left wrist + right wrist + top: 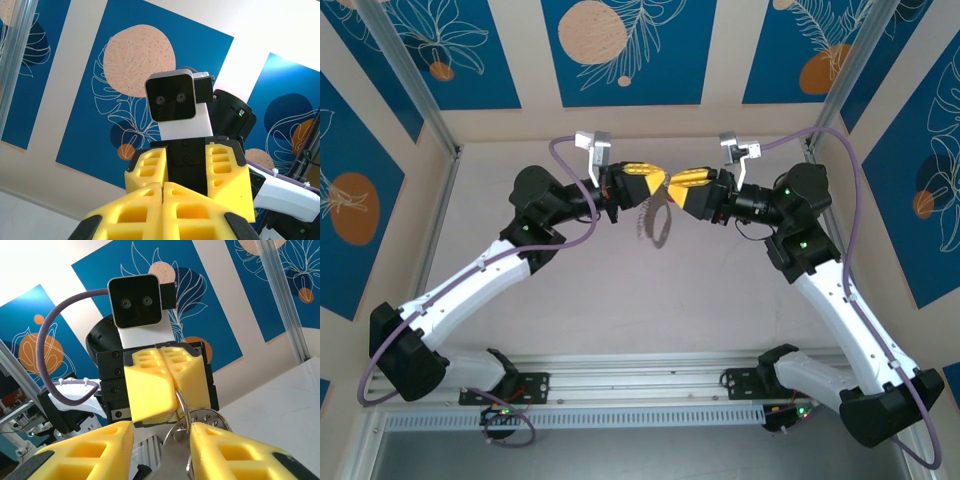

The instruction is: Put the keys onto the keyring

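My left hand is pinched shut on the small silver ring of the keyring, whose grey metal my right hand straddles; whether that hand grips, I cannot tell.

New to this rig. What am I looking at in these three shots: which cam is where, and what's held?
Two robot arms bolted at a table's near edge, each ending in a gripper with two yellow fingers. The top view looks down from behind: left gripper and right gripper meet tip to tip above the table. The other two views come from a camera on each wrist, looking across at the other gripper. From the right wrist, the left gripper is shut on the keyring: a small silvery ring with round silvery pieces beside it. Flat grey metal lies between the right gripper's spread fingers; gripped or not, I can't tell.
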Robot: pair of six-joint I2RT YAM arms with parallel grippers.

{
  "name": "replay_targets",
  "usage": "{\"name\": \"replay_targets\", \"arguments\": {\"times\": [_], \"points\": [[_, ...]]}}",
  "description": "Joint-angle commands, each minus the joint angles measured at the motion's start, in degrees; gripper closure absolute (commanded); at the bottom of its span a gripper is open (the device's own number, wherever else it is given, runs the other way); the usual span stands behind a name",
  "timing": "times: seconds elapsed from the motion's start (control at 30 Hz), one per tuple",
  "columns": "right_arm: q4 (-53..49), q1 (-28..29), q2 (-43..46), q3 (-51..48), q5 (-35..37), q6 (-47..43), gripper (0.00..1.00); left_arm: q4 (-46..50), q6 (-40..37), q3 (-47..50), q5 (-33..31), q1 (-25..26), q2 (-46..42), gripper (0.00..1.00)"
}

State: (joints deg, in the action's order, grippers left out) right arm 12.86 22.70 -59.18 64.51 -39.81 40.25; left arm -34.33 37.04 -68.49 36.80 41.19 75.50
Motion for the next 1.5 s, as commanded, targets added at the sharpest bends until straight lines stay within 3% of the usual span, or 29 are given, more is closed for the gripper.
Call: {"name": "replay_targets", "arguments": {"times": [0.0, 0.57, 0.77, 0.93, 0.97, 1.03, 1.13, 1.27, 1.47], "points": [[0.9, 0.5, -0.5, 2.1, 1.3, -1.3, 0.65, -3.2, 0.2, -0.4, -0.1, 0.8, -0.2, 1.0], [1.4, 2.0, -2.3, 3.6, 1.3, -1.1, 0.87, -3.6, 0.3, -0.2, 0.0, 1.3, 0.3, 1.0], [0.3, 2.0, -2.4, 4.1, 1.4, -1.8, 1.0, -3.4, 0.3, -0.1, 0.0, 1.5, 0.4, 1.0], [-6.2, 1.8, -1.9, 5.7, 2.2, -6.0, 1.0, 0.1, -1.5, -0.5, -1.6, 1.5, -0.2, 1.0], [-8.6, 1.7, -1.9, 6.4, 2.4, -7.3, 1.0, 1.7, -2.3, -0.8, -1.9, 1.4, -0.5, 0.93], [-15.0, 1.4, -2.2, 8.7, 2.5, -11.2, 1.0, 5.5, -4.8, -1.7, -2.5, 1.4, -1.2, 0.66], [-25.6, 1.1, -3.1, 12.4, 3.3, -18.3, 1.0, 10.3, -8.4, -2.8, -3.2, 1.4, -2.4, 0.43], [-37.3, 0.9, -4.9, 16.7, 4.8, -26.5, 1.0, 17.4, -13.7, -4.5, -3.7, 1.2, -3.8, 0.34], [-48.0, 0.7, -7.7, 21.1, 5.6, -34.6, 1.0, 27.7, -20.9, -7.8, -2.6, 0.5, -4.5, 0.31]]}}
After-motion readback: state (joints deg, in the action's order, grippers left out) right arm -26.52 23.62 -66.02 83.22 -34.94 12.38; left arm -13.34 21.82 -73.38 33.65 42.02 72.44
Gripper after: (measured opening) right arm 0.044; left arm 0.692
